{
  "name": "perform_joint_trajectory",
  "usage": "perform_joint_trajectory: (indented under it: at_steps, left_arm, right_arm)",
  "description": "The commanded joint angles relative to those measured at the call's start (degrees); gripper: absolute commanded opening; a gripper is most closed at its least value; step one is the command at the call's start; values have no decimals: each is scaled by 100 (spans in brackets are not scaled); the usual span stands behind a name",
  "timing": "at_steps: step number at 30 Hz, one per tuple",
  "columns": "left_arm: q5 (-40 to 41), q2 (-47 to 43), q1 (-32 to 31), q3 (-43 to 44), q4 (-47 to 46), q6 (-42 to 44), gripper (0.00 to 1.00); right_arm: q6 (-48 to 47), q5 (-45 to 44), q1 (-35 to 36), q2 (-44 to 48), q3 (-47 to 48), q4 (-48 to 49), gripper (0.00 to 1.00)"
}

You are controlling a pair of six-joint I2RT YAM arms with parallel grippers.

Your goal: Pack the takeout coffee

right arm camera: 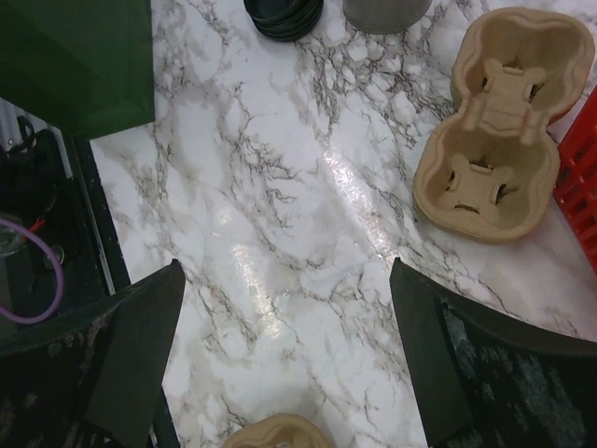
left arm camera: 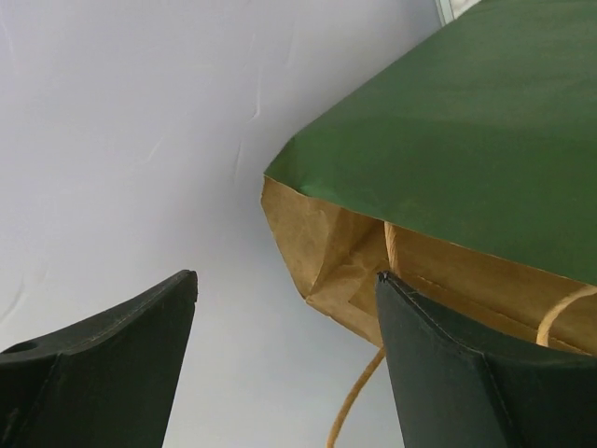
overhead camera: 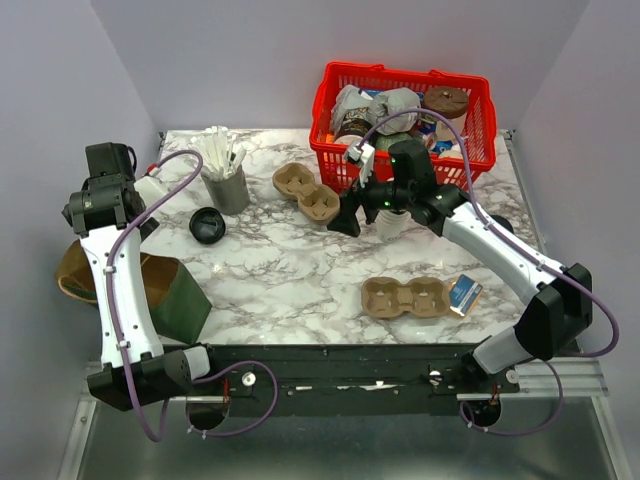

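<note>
A green paper bag (overhead camera: 170, 300) with a brown lining stands upright at the table's left edge, its mouth upward. In the left wrist view my left gripper (left arm camera: 286, 276) is open at the bag's brown rim (left arm camera: 336, 271). Its right finger (left arm camera: 466, 373) is close against the rim and the rope handle (left arm camera: 359, 397). My right gripper (overhead camera: 347, 214) hangs open over bare marble (right arm camera: 280, 187) at mid-table, holding nothing. Beneath the right arm sits a white cup-like thing (overhead camera: 392, 222), mostly hidden. Two-cup pulp carriers lie at the back (overhead camera: 308, 192) and the front (overhead camera: 405, 297).
A red basket (overhead camera: 480, 140) full of supplies stands at the back right. A grey cup of stirrers (overhead camera: 228, 186) and a stack of black lids (overhead camera: 207, 224) sit at the back left. A small blue packet (overhead camera: 465, 293) lies beside the front carrier.
</note>
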State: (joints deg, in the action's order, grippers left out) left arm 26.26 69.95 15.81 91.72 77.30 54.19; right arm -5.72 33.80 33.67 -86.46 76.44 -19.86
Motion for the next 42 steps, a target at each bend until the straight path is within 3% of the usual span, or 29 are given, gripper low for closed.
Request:
perform_joint_trajectory:
  at_steps: [1,6,22,27,34,42]
  left_arm:
    - [63,229,36,-198,936,618,85]
    - [204,554,45,-269,945,697,84]
    - [-446,1302,-8,338,919,1119,63]
    - [-990,1153,1,311,761,1854,67]
    - [-1378,475,-8,-470,-162,3132,74]
    - [-1756,1152,9,188,593,2596,57]
  right_arm:
    - [88,144,-18,23,-6,-10,100]
    - [97,65,-18,111,-147,61,100]
    - [88,-93,-18,225,-332,193,100]
    - [141,-119,-18,331,-429,237,100]
    - [141,-120,-18,366,-429,237,100]
    - [141,-128,-18,375,-376,175,100]
